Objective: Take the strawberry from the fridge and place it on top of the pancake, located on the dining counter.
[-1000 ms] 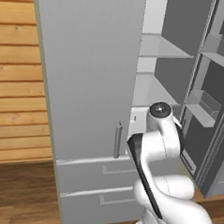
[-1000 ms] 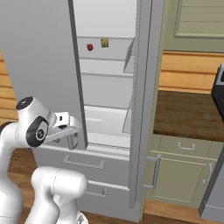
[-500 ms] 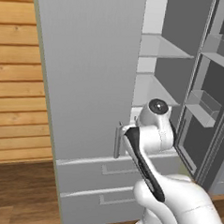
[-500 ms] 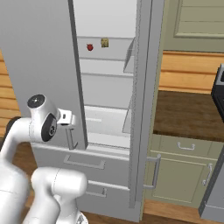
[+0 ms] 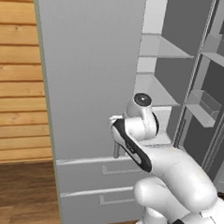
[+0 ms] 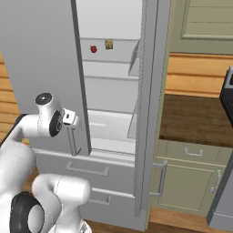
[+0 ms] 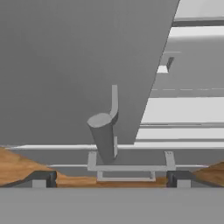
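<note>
Jaws wide apart, nothing between them; gripper (image 7: 109, 177) poised just short of the upper end of the bar handle (image 7: 104, 139) on the fridge's left door (image 5: 88, 70), fingertips (image 7: 41, 178) standing either side of that bar's line (spread this wide, presumably, to straddle the bar rather than to hold anything). Wrist set close against the door's inner edge, near the handle's top, a handle's length above the upper drawer (image 6: 86, 166). Seemingly lined up for a pull on the handle, since the left door is still closed and screens much of the interior from the arm's side.

Further out: fridge (image 6: 113, 91) with its right door already open, white shelves on show. Strawberry (image 6: 93, 48) sitting on a high shelf toward the back, well above and well apart from the gripper, just beside a small yellowish-olive item (image 6: 108, 44) (the one to leave alone). Untouched so far, so the fetch not yet begun.

Beyond the fridge: green cabinets (image 6: 191, 177) under a dark worktop on the right, plank wall (image 5: 15, 80) on the left. Likely need next: more door clearance, then a long upward reach, then a fine pinch on a very small berry, easy to nudge off its shelf.
</note>
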